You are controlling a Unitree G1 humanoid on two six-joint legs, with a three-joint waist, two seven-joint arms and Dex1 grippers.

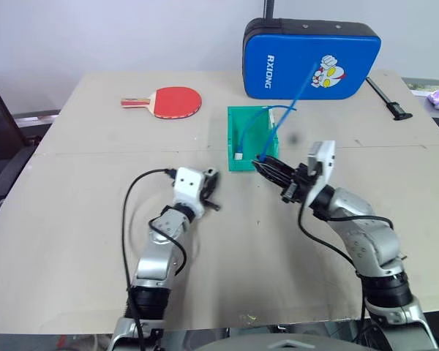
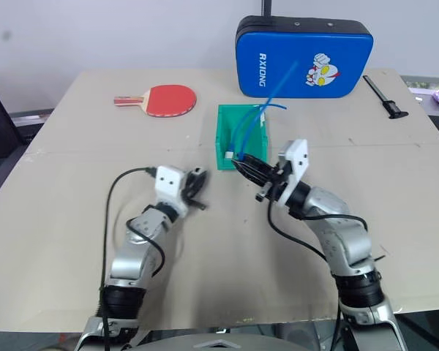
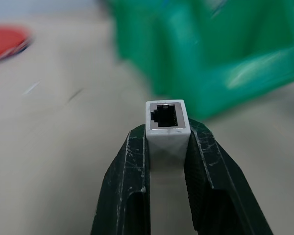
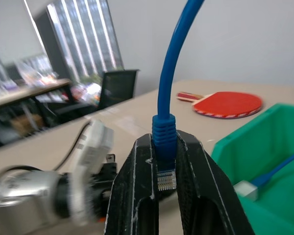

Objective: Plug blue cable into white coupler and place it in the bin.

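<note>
My left gripper (image 1: 211, 191) hovers over the table in front of the bin, shut on the white coupler (image 3: 166, 128). The coupler's dark socket faces my left wrist camera. My right gripper (image 1: 268, 167) is at the bin's near right corner, shut on the blue cable (image 4: 167, 88) just behind its clear plug (image 4: 166, 179). From there the cable arcs up in front of the blue case and ends free in the air; the plug of another blue cable lies in the bin. The two grippers are about a hand's width apart.
A red table-tennis paddle (image 1: 177, 101) lies at the far left of the bin. A big blue padded case (image 1: 311, 58) stands behind the bin. A black tool (image 1: 389, 100) lies at the far right. The table's near area holds only my arms.
</note>
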